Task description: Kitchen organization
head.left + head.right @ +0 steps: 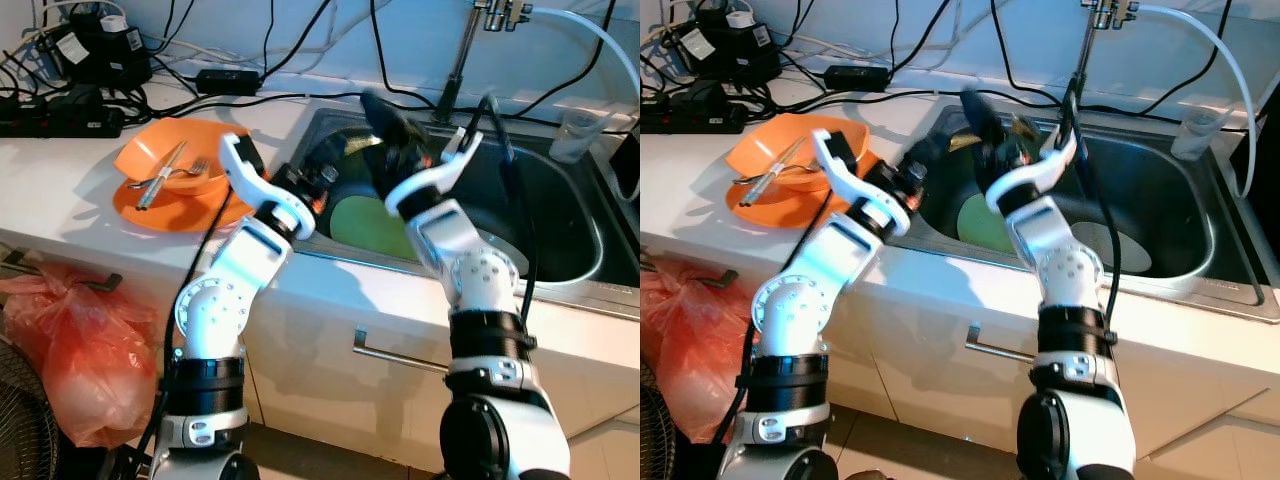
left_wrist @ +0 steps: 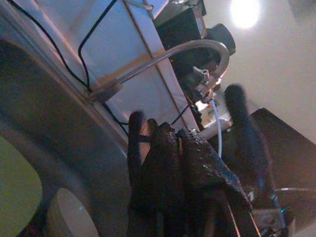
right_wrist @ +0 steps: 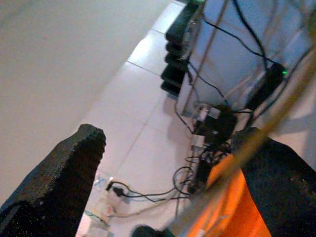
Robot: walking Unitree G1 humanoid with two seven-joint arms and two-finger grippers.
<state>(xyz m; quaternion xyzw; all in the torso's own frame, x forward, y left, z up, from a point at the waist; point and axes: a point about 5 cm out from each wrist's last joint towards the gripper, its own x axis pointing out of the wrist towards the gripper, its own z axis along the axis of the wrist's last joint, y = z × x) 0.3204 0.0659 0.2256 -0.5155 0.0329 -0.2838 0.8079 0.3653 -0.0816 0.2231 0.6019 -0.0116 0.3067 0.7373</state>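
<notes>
Green plate [image 1: 372, 228] lies flat in the sink [image 1: 560, 215], near the front wall on the counter side; a paler plate [image 1: 1110, 248] sits beside it toward the drain end. A wooden-coloured utensil looks like the item in hand for the tidy-up.

My left gripper [image 1: 335, 165] is over the sink's left rim, above the green plate. In the left wrist view its fingers [image 2: 163, 168] are pressed together with the thin utensil between them, so closed and holding it.

My right gripper [image 1: 395, 125] is raised over the middle of the sink, pointing back toward the counter. Right wrist view shows its fingers [image 3: 64, 168] spread wide apart, empty, with the orange dishes past them.

On the counter left of the sink: orange plate [image 1: 165, 205] with an orange bowl [image 1: 160, 160] on it, and cutlery [image 1: 162, 175] across the bowl. Tap [image 1: 470, 45] stands at the back.

Judgement: utensil already picked, being passed from left gripper to right. Next move needs the right gripper closed on the utensil that the left one holds.
</notes>
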